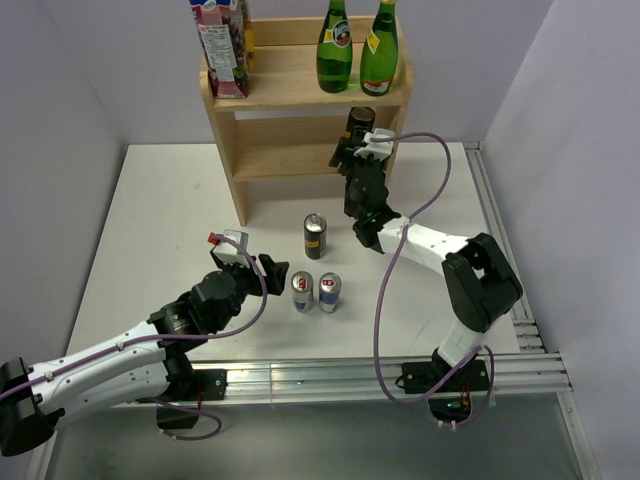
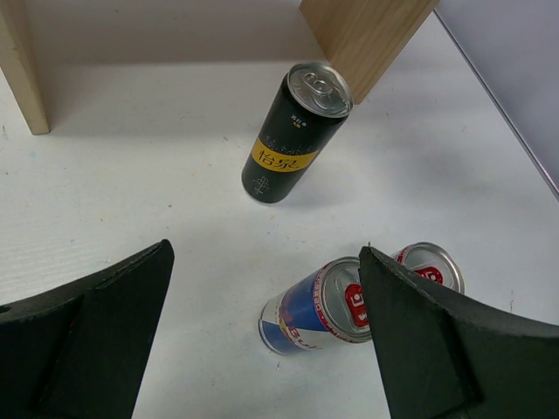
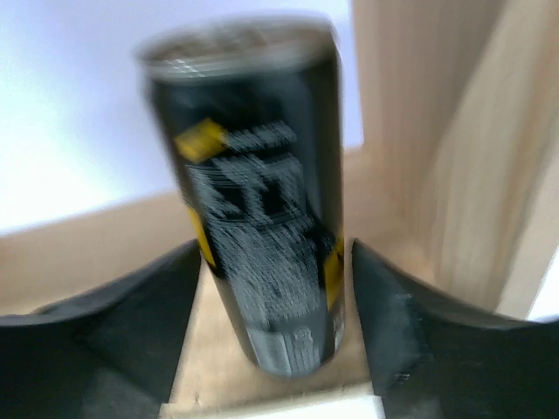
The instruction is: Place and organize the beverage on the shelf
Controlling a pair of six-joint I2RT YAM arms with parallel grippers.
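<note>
The light wood shelf stands at the back of the table. My right gripper reaches into its lower tier; in the right wrist view my right gripper is open, its fingers on either side of a black can with a narrow gap each side. The can stands upright on the lower board near the right side panel. Another black can and two Red Bull cans stand on the table. My left gripper is open and empty just left of them.
Two green bottles and a juice carton stand on the top tier. In the left wrist view the black can stands before a shelf leg; the nearer Red Bull can sits by my right finger.
</note>
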